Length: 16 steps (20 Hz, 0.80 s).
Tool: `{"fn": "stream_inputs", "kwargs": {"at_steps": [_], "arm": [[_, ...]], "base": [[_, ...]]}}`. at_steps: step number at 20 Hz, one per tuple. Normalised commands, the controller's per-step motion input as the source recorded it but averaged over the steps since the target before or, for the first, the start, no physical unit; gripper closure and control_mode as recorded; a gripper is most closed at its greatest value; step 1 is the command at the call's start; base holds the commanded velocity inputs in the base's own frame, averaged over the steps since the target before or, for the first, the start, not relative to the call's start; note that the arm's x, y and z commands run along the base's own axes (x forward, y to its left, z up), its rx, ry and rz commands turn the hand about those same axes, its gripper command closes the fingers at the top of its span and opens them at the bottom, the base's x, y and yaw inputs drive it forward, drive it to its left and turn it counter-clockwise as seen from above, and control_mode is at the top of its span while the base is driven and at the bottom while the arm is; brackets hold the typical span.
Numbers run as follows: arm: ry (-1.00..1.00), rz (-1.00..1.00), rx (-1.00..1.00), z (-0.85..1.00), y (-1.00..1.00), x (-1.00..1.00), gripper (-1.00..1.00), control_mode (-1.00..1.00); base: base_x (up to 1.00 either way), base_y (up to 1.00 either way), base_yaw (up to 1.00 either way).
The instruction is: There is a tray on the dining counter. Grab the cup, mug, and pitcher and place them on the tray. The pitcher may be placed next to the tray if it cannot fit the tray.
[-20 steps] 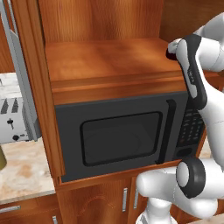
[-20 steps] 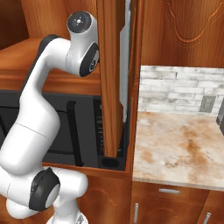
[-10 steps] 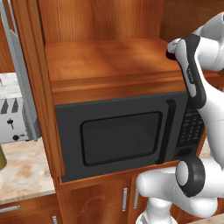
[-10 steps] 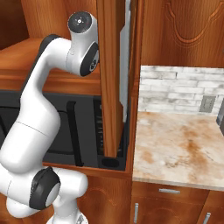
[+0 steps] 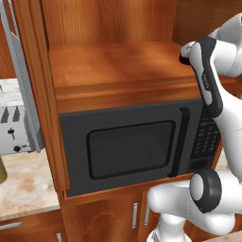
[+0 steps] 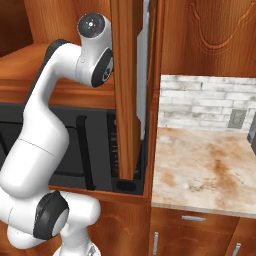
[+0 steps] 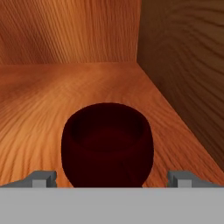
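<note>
**Inspector:** Presently, the claw (image 7: 112, 178) stands spread to its full width and holds nothing. Its two tips show at the bottom of the hand view, one on either side of the mug (image 7: 107, 144), each clear of the mug's wall with bare wood between.

**Operator:** So the mug is dead ahead of the claw?

**Inspector:** Directly ahead and close, upright, nearly centred between the tips, sitting a shade toward the left tip. It rests on the wooden shelf (image 5: 118, 64) above the microwave (image 5: 132, 146). Beyond the mug lies the shelf's back panel; to the claw's right, the cabinet side wall (image 7: 183, 74) runs near.

**Operator:** What does a sound grasp require here?

**Inspector:** In my judgement, three things. First, advance straight along the present line until the tips pass the widest part of the round body; closing short would pinch the curved front and squeeze the mug away. Second, correct slightly leftward so both tips meet the wall together, otherwise the first contact shoves the mug sideways. Third, keep level; a dip would drive the tips into the shelf.

**Operator:** Any hazards?

**Inspector:** The side wall on the right leaves limited room for the right tip. I cannot tell from these views where the mug's handle sits, if it has one. Withdrawal should retrace the approach before any swing.
</note>
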Motion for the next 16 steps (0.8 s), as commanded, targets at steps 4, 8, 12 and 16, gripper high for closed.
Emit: {"fn": "stream_inputs", "kwargs": {"at_steps": [4, 8, 12, 16], "arm": [[0.0, 0.0, 0.0, 0.0, 0.0, 0.0, 1.0, -1.0], [0.0, 0.0, 0.0, 0.0, 0.0, 0.0, 1.0, -1.0], [0.0, 0.0, 0.0, 0.0, 0.0, 0.0, 1.0, -1.0], [0.0, 0.0, 0.0, 0.0, 0.0, 0.0, 1.0, -1.0]], "base": [[0.0, 0.0, 0.0], [0.0, 0.0, 0.0], [0.0, 0.0, 0.0], [0.0, 0.0, 0.0]]}}
